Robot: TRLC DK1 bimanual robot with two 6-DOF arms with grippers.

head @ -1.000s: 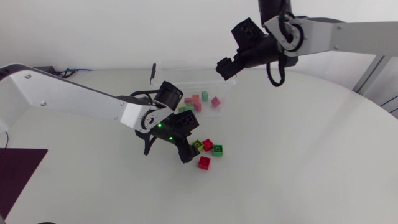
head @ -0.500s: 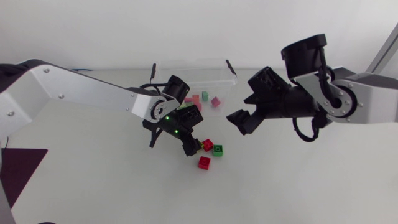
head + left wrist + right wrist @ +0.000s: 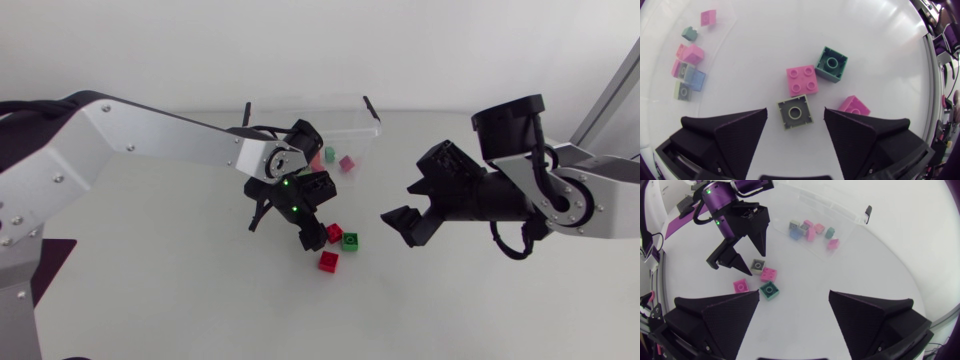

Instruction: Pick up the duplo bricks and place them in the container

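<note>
Over the last second the right arm has swung away from above the container and come down to the right of the loose duplo bricks. The left arm has meanwhile shifted a little towards the container, its wrist staying over the same cluster. The left jaws stand open astride an olive brick that sits on the worktop. A gap shows on either side of it, so nothing is gripped yet, and the straddle looks like the set-up for closing on it. Just ahead of it lies a red brick, with a green brick close against that and a second red brick nearby. The right jaws are open and empty, held apart from the cluster, probably to leave the left arm room. Several bricks already lie in the container.
</note>
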